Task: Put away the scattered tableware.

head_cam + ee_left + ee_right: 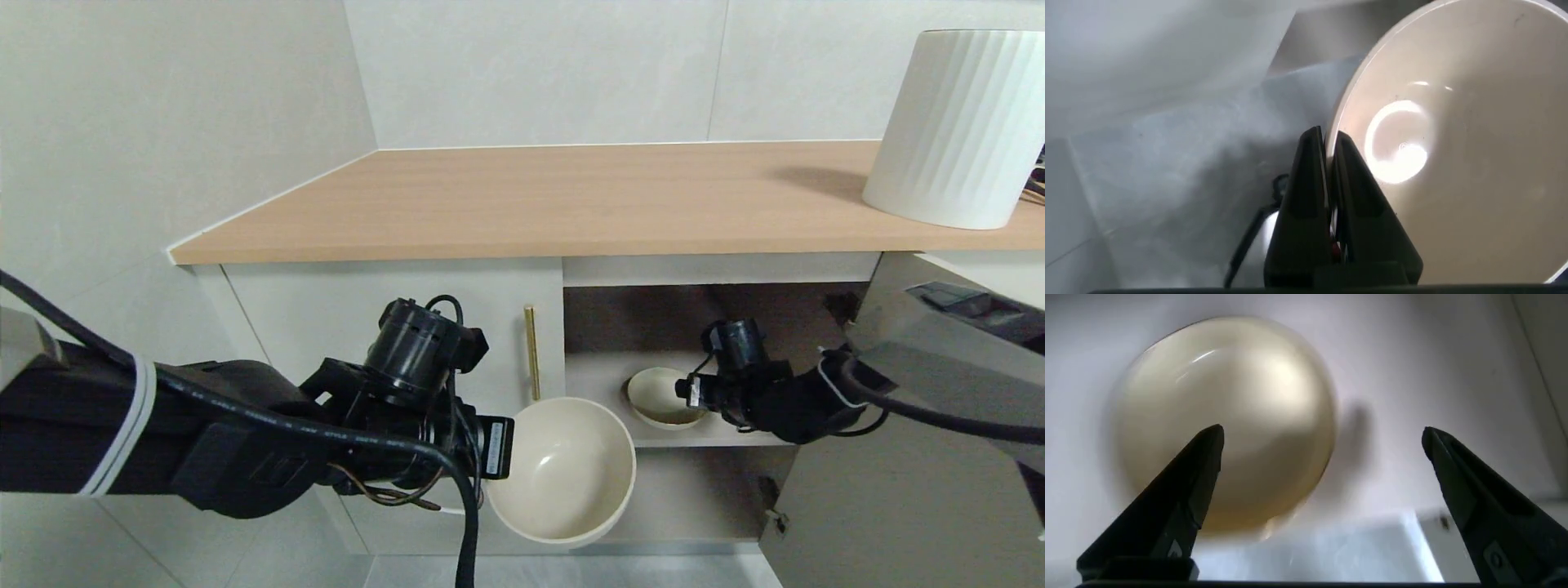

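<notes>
Bowl clamped in left end effector, right end effector spread near dish

On the cabinet shelf, toward its left edge, a small cream bowl; at the countertop's right end, a white ribbed container.

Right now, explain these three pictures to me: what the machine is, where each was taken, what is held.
It is a two-armed robot at a kitchen cabinet. The wide picture comes from its head camera; the other two from wrist cameras. The left end effector is shut on the rim of a large cream bowl. The right end effector is open, by a small bowl on the cabinet shelf. A white ribbed container stands on the countertop.
</notes>
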Robot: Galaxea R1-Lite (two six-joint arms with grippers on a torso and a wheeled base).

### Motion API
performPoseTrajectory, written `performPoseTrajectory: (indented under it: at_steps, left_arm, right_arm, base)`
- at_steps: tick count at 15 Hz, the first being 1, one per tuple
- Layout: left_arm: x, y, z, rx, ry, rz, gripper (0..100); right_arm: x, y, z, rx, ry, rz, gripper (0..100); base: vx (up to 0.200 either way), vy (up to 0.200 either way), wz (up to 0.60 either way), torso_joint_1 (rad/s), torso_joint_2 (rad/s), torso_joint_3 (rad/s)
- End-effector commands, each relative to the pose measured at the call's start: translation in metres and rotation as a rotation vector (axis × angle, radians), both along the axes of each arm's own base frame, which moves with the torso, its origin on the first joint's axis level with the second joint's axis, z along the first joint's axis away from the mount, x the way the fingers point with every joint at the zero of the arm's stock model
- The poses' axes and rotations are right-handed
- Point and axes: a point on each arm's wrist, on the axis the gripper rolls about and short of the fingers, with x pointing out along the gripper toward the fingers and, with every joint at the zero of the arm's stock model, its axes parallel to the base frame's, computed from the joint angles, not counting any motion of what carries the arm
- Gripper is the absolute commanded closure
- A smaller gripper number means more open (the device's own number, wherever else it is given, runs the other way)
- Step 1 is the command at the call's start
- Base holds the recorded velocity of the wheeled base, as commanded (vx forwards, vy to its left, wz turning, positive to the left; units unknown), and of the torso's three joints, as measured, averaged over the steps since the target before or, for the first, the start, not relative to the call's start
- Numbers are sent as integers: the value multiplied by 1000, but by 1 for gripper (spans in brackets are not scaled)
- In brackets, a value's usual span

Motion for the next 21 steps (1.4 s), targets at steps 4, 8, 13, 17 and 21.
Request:
performPoseTrajectory:
  at_steps: [4, 8, 13, 17, 21]
  left_arm:
    - [-3, -13, -27, 95, 42, -60, 100]
    - [-5, -17, -32, 118, 42, -71, 100]
    - [-6, -17, -29, 112, 34, -72, 100]
    - [-6, -17, -29, 112, 35, -71, 100]
    - [-6, -17, -29, 112, 33, -70, 100]
  right_arm:
    - [-142, 30, 156, 195, 66, 398, 0]
    - [-176, 56, 147, 176, 226, 566, 0]
    - [-172, 83, 102, 95, 361, 584, 0]
    - [-167, 90, 83, 39, 392, 552, 0]
    - [-165, 92, 82, 54, 393, 539, 100]
  base:
    - [0, 0, 0, 0, 0, 0]
    - [0, 0, 0, 0, 0, 0]
    - [0, 0, 0, 0, 0, 0]
    - [0, 0, 0, 0, 0, 0]
    - [0, 0, 0, 0, 0, 0]
